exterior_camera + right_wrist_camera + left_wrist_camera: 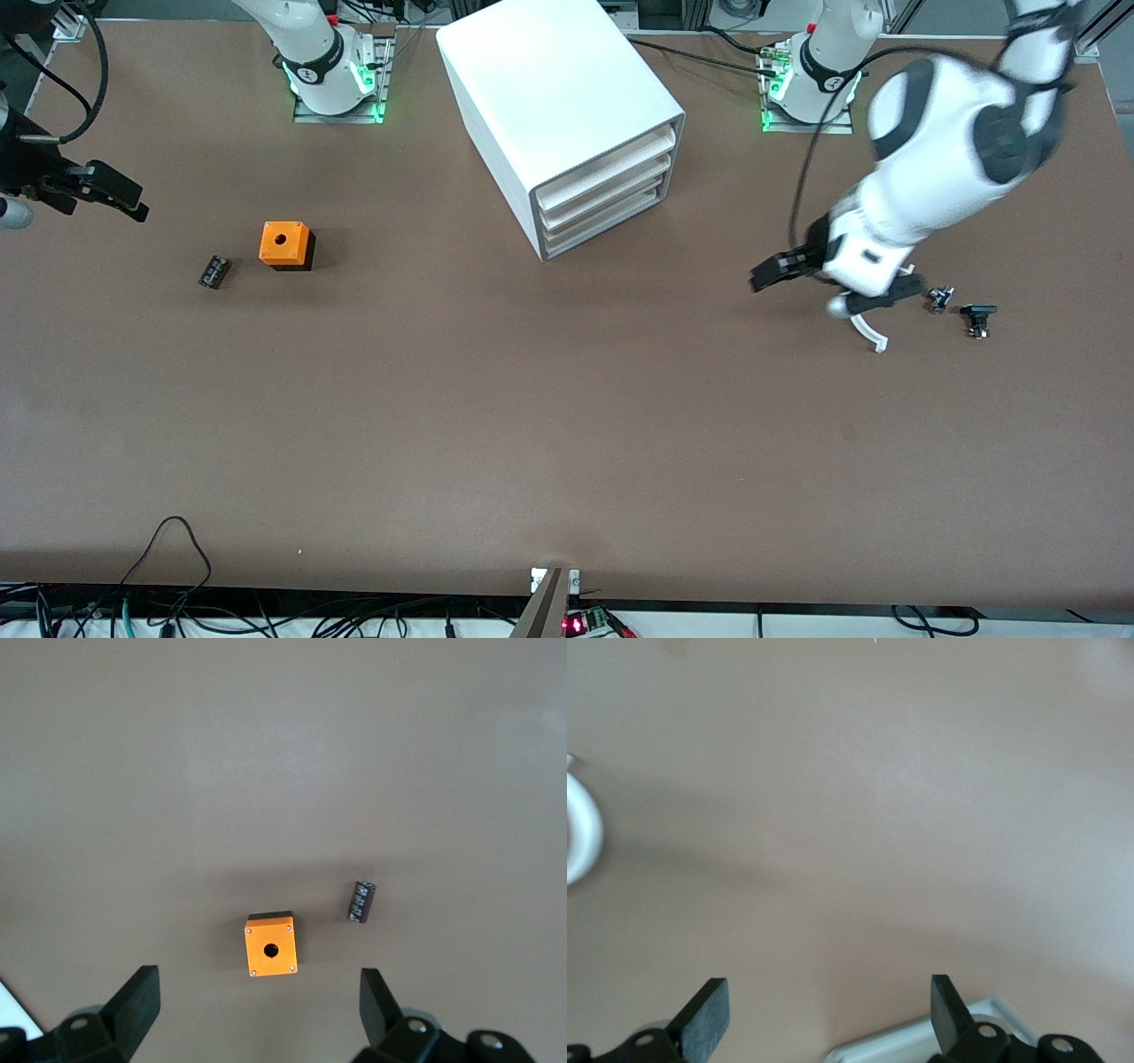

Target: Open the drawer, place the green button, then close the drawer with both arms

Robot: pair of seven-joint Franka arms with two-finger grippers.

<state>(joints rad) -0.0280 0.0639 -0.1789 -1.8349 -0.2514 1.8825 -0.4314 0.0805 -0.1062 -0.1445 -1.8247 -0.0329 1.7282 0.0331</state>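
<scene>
The white cabinet (549, 97) stands near the arms' bases, with its three drawers shut. The lowest drawer (607, 226) faces the table's near edge. My left gripper (766, 273) is open and empty, high over bare table between the cabinet and two tiny parts; its fingers (709, 1019) stand wide apart. One tiny part is grey-blue (939, 299), the other black (977, 319). I cannot make out a green cap on either. My right gripper (120, 199) is open and empty, up over the right arm's end of the table; it shows in the right wrist view (257, 1010).
An orange cube with a hole (285, 245) and a small black part (213, 271) lie toward the right arm's end; both show in the right wrist view, cube (270, 948) and part (361, 902). Cables hang along the table's near edge.
</scene>
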